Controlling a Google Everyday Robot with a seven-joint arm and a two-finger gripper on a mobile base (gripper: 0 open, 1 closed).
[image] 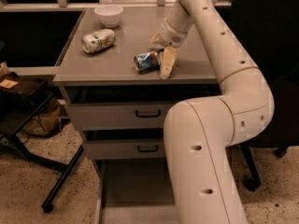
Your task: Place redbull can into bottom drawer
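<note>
The grey cabinet [117, 120] carries a flat grey worktop [126, 36].

**Redbull can.** The redbull can [146, 61] lies on its side on the worktop, near the front edge and right of centre. One shiny end faces the front left.

**Gripper.** The gripper [161, 50] hangs low over the worktop at the right end of the redbull can. Its fingers [168, 63] are spread apart and not clamped on anything. One finger points down at the front edge, just beside the can's right end; the other shows behind the can. Contact between finger and can cannot be judged. The white arm [233, 78] curves down from the rear right and fills the right foreground.

**Bottom drawer.** The bottom drawer [133, 183] is pulled out above the speckled floor [32, 190], with its bare grey floor showing. The arm hides its right part. The two upper drawers [117, 115] with black handles sit above it.

**Other items.**
- A white-and-green can [98, 40] lies on its side near the left edge.
- A white bowl [109, 15] stands at the rear left corner.
</note>
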